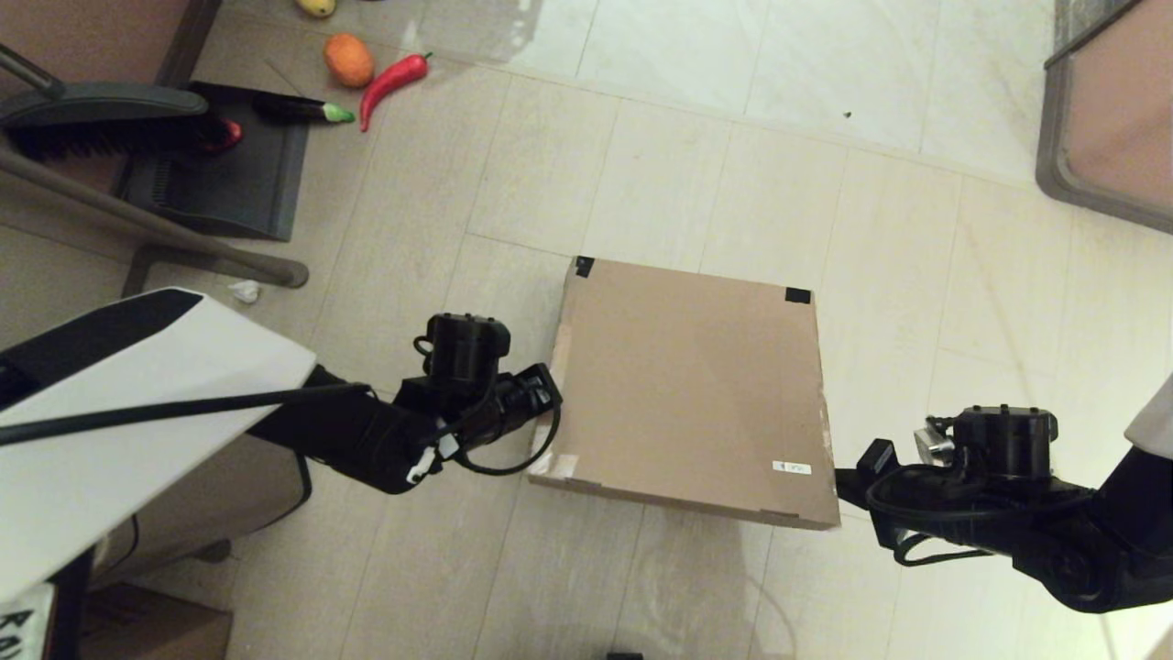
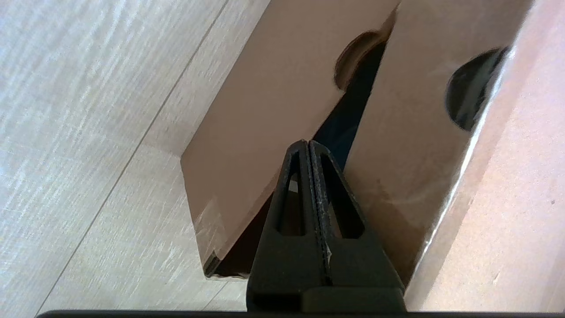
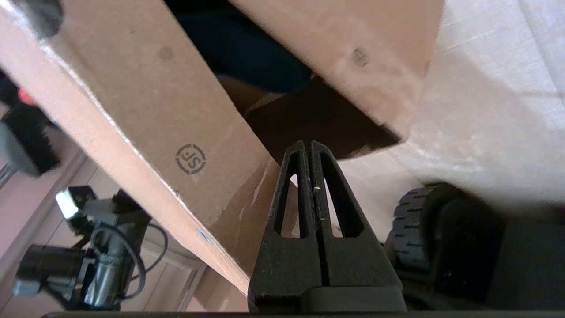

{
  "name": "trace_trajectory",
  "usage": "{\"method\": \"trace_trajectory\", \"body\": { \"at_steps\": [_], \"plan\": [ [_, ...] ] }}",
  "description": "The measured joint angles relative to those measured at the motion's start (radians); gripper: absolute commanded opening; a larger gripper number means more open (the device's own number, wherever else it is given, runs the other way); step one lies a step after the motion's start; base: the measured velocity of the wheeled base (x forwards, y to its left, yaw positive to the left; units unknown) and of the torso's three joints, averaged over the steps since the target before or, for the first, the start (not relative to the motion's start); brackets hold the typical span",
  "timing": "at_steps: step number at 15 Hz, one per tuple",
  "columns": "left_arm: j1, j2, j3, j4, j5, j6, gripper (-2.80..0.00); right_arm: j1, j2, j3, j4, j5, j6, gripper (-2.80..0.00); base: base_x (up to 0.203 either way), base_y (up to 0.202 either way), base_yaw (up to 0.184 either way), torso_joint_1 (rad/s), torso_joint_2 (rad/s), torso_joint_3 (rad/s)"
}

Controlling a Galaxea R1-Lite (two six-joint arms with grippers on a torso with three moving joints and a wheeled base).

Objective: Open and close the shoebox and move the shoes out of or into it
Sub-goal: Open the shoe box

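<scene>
The large plain brown cardboard shoebox point(image 1: 687, 394) sits on the pale tiled floor point(image 1: 715, 165), roughly in the middle of it, with black tape on its far corners and a small white label point(image 1: 791, 467) near its front right corner. Its hinged lid is raised a little: both wrist views look into a dark wedge between lid and base, where something dark navy point(image 3: 247, 53), probably the shoes, lies inside.

The left gripper point(image 2: 307, 145) is at the box's left side near the front, its jaws pressed together with their tip at the gap under the lid. The right gripper point(image 3: 307, 145) is at the front right corner, jaws likewise together and pointing into the opening.

The step in hand looks like lifting the lid. To do it well, both tips should stay under the lid's edge and rise evenly, swinging back toward the far hinge, so the cardboard does not twist or slip off one side.
</scene>
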Motion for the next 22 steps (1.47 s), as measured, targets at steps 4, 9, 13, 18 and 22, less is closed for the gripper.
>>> {"method": "trace_trajectory", "body": {
  "at_steps": [4, 9, 13, 18, 22],
  "plan": [
    [-0.003, -0.033, 0.001, 0.004, 0.001, 0.0, -2.8, 0.003, -0.041, 0.012, 0.022, 0.053, 0.028, -2.8, 0.0, 0.0, 0.0, 0.0, 0.0, 0.0],
    [-0.024, -0.076, -0.016, 0.039, 0.001, -0.012, -2.8, 0.014, -0.066, 0.015, 0.049, 0.056, 0.03, -2.8, 0.0, 0.0, 0.0, 0.0, 0.0, 0.0],
    [-0.034, -0.108, -0.029, 0.077, 0.001, -0.027, -2.8, 0.014, -0.098, 0.015, 0.056, 0.112, 0.08, -2.8, 0.0, 0.0, 0.0, 0.0, 0.0, 0.0],
    [-0.034, -0.138, -0.037, 0.082, 0.01, -0.027, -2.8, 0.014, -0.141, 0.005, 0.06, 0.154, 0.151, -2.8, 0.0, 0.0, 0.0, 0.0, 0.0, 0.0],
    [-0.029, -0.152, -0.05, 0.079, 0.031, -0.027, -2.8, 0.009, -0.176, -0.002, 0.056, 0.223, 0.251, -2.8, 0.0, 0.0, 0.0, 0.0, 0.0, 0.0]
  ]
}}
